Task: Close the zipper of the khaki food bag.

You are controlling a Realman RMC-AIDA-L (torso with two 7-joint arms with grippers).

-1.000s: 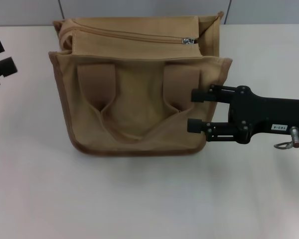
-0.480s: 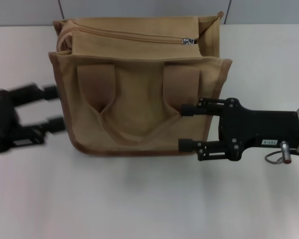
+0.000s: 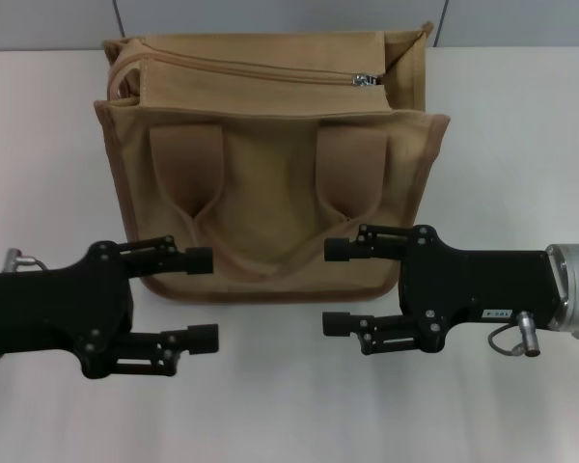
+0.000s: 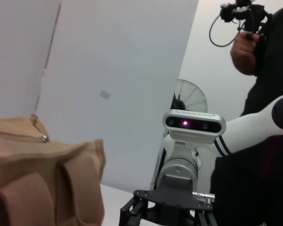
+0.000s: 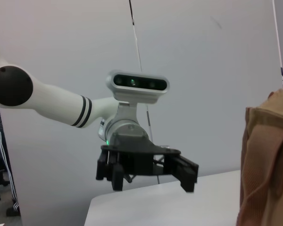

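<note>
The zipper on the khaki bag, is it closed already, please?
Apparently closed: the zipper shows no gap, its slider at the bag's right end.

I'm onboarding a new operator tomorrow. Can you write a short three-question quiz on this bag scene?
1. True or false: the right gripper is shut on the zipper.
2. The slider sits near which end of the khaki food bag, by the robot's own sides?
A. left
B. right
C. middle
3. Fill in: the left gripper is ____, holding nothing.

Key: 1 false; 2 B; 3 open.
</note>
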